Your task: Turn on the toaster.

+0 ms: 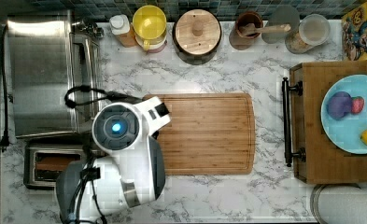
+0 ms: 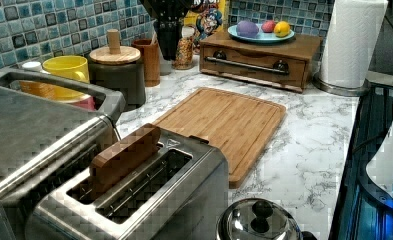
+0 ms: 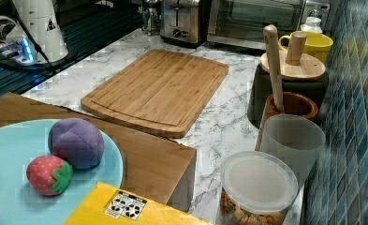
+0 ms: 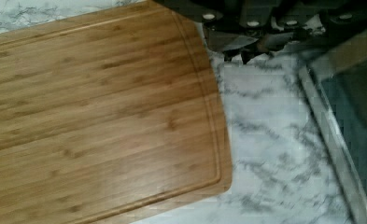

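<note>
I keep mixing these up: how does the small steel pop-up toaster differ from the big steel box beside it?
The small brushed-steel pop-up toaster is far smaller than the large steel toaster oven. The toaster has open slots on top, one holding a brown slice standing upright; the oven has a flat closed top. In the right view, the oven has a wide glass door in front, the toaster knobs. Both are shiny steel, standing side by side on the marble counter.

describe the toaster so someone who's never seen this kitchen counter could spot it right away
In the top view, start at the big steel toaster oven filling the counter's left end. The toaster sits right beside it, toward the top view's bottom edge. Unlike its neighbours, the oven and the round shiny kettle, it is a small steel box with two long top slots, one holding a brown slice.
</note>
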Available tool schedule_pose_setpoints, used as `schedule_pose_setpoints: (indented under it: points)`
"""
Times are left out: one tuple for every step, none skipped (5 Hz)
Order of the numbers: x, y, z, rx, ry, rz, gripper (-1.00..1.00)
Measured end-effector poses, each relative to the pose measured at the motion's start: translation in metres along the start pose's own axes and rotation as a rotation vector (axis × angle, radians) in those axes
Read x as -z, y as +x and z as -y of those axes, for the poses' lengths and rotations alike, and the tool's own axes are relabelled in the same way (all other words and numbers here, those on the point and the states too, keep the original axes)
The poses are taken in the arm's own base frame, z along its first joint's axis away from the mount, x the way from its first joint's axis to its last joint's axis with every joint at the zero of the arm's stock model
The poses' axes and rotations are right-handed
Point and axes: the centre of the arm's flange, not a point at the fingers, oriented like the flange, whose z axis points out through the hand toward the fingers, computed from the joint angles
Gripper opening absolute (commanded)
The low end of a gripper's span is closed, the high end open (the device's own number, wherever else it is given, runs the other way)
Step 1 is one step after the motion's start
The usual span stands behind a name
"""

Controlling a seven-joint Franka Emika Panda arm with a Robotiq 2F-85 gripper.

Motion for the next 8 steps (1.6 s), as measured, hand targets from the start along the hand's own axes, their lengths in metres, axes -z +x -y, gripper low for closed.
schedule_pose_setpoints:
  points:
    - [-0.001, -0.02, 0.019, 0.104, 0.006, -0.026, -1.0]
    - [-0.004, -0.032, 0.035, 0.127, 0.024, -0.015, -1.0]
    - [-0.009, -0.04, 0.037, 0.139, 0.019, -0.007, -1.0]
    - [-0.021, -0.053, 0.036, 0.13, 0.018, 0.055, -1.0]
    - [-0.031, -0.069, 0.035, 0.155, 0.005, 0.061, -1.0]
    - [-0.041, -0.088, 0.029, 0.172, -0.004, 0.074, -1.0]
    - [-0.049, -0.102, 0.029, 0.206, 0.002, 0.088, -1.0]
    - [-0.057, -0.114, 0.037, 0.227, 0.048, 0.11, -1.0]
